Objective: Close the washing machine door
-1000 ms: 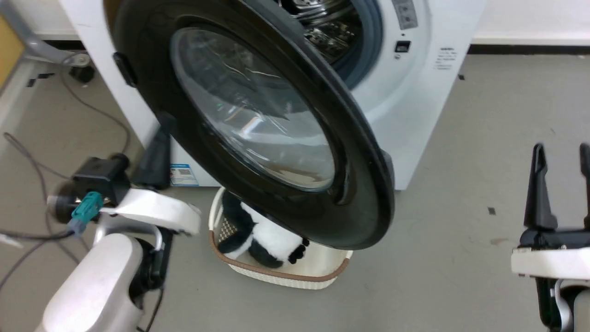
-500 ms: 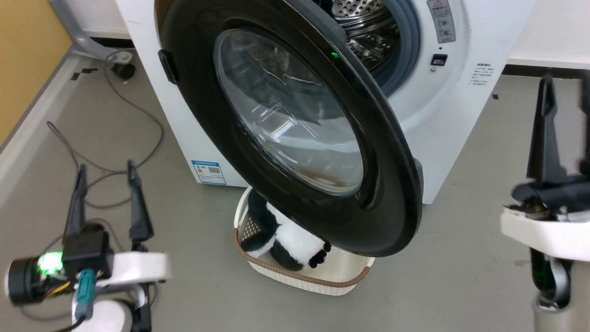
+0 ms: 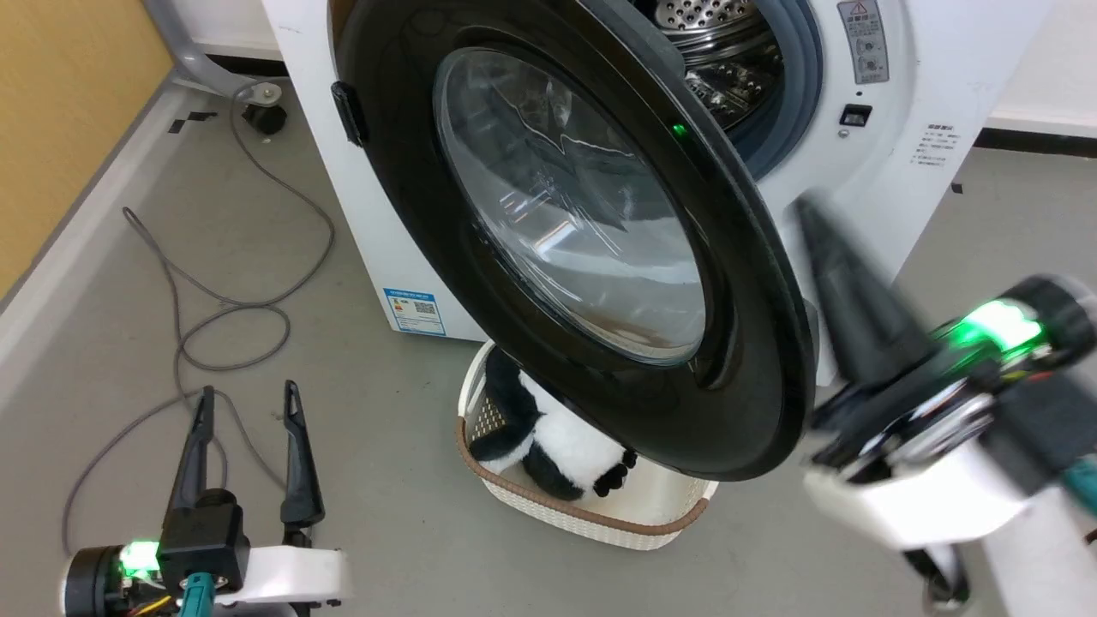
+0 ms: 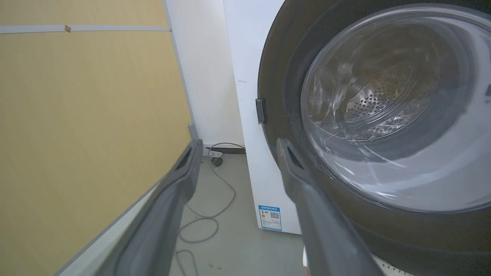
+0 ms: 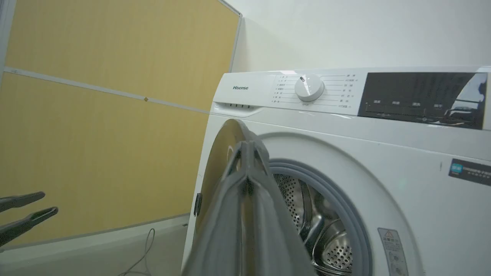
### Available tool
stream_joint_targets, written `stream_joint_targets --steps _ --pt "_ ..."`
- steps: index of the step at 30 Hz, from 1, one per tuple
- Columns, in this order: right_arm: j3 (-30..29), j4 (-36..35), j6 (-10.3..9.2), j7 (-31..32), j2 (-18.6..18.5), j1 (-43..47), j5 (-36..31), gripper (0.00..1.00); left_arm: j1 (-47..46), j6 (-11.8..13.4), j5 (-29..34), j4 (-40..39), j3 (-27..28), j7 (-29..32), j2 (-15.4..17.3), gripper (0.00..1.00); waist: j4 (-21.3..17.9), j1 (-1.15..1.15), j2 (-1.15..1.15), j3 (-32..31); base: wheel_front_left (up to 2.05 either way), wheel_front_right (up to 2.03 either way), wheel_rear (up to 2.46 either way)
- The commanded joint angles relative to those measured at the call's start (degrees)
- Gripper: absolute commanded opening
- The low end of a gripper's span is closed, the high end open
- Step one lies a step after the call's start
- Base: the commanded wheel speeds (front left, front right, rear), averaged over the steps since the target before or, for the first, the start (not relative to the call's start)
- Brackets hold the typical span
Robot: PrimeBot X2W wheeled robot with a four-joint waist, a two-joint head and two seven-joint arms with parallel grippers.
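The washing machine door [image 3: 583, 223], with a black rim and a clear glass bowl, stands swung open in front of the white washing machine [image 3: 943, 68]. My left gripper [image 3: 248, 394] is open low on the left, away from the door, with nothing between its fingers. In the left wrist view, my left gripper [image 4: 238, 143] points at the door's [image 4: 383, 115] hinge side. My right gripper [image 3: 810, 214], blurred, is shut just right of the door's free edge; contact is unclear. In the right wrist view, my right gripper [image 5: 247, 143] lines up with the edge-on door [image 5: 215, 168] before the washing machine [image 5: 345, 126].
A white basket [image 3: 591, 518] holding a black-and-white plush [image 3: 557, 446] sits on the floor under the open door. A grey cable [image 3: 214, 326] loops over the floor at the left. A yellow wall panel [image 3: 60, 111] bounds the left side.
The camera has shifted. My left gripper has opened and dropped to the lower left. My right gripper has shut and swung in towards the door's free edge.
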Motion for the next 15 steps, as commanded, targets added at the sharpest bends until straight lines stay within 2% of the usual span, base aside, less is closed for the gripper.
stream_joint_targets --steps 1,8,15 --pt "0.57 0.53 0.05 -0.24 -0.62 0.86 0.37 0.0 0.59 -0.24 0.32 0.18 0.2 -0.25 -0.4 1.0 0.05 0.0 0.0 -0.03 0.0 0.0 0.0" --pt "7.49 6.81 0.05 -0.24 -4.93 4.62 -0.2 0.0 1.12 -2.14 2.7 1.18 1.99 -0.25 -2.44 1.0 -0.35 0.0 0.0 -0.03 0.0 0.0 0.0" --pt "7.06 13.68 0.05 -0.24 -7.13 6.15 -0.44 0.0 0.75 -3.47 4.41 1.6 3.39 -0.25 -4.39 1.0 -0.95 0.0 0.0 1.06 0.0 0.0 0.0"
